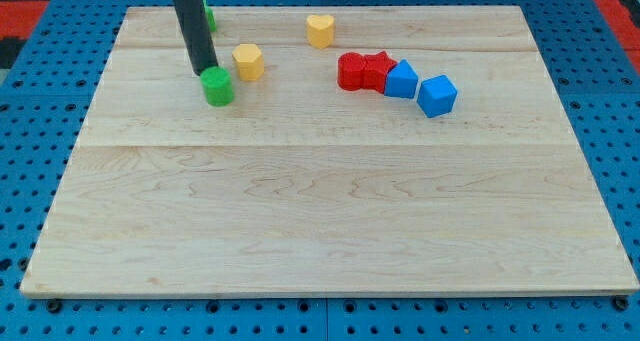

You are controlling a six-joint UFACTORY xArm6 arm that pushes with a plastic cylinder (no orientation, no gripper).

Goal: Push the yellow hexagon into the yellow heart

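Two yellow blocks lie to the view's right of my tip (pixel 206 73): yellow hexagon (pixel 248 61) near, yellow heart (pixel 320 29) farther, toward the top. Tip touches green block (pixel 217 86); it grips nothing.

The yellow hexagon (pixel 248 61) sits flat on the wooden board, up in the view's top-left area, a chunky little six-sided block with its top face showing. The yellow heart (pixel 320 29) lies at about two o'clock from it, near the board's top edge, lobes upward and flat too. The two sit near each other, not touching.
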